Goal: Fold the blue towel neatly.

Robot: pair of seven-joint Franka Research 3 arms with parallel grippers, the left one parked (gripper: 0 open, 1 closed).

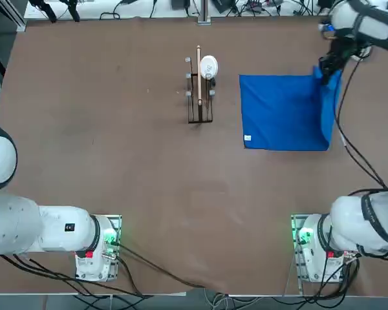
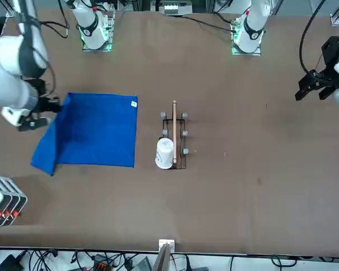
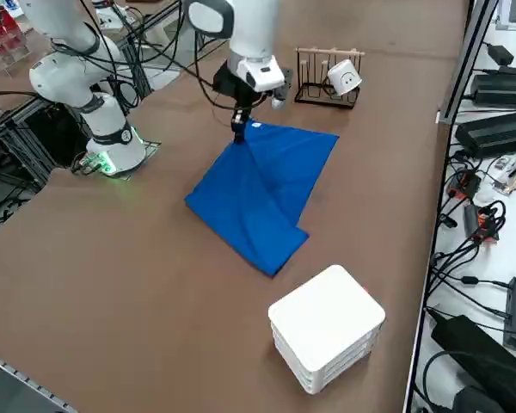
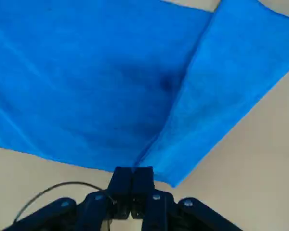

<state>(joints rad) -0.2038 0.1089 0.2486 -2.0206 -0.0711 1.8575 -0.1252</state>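
Top view, left to right: small wooden rack (image 1: 199, 97) stands mid-table toward the far side, a white cup (image 1: 208, 66) hung on it at its far end; just right of the rack, apart from it, the blue towel (image 1: 281, 113) lies mostly flat on the brown table (image 1: 116, 161); white tag (image 1: 247, 137) sits at its near-left corner; the towel's right strip is lifted and doubled over, rising to the far-right corner; right gripper (image 1: 324, 69) sits at that corner, fingers clenched on the towel's edge, holding it above the table.

Wrist view: fingers (image 4: 143, 180) pressed together with the blue fabric pinched between them; cloth hangs away in two layers with a crease running between them.

Side view: raised corner forms a peak under the gripper, a diagonal fold runs down from it; a white box (image 3: 327, 327) sits on the table near the towel's corner, apart from it.
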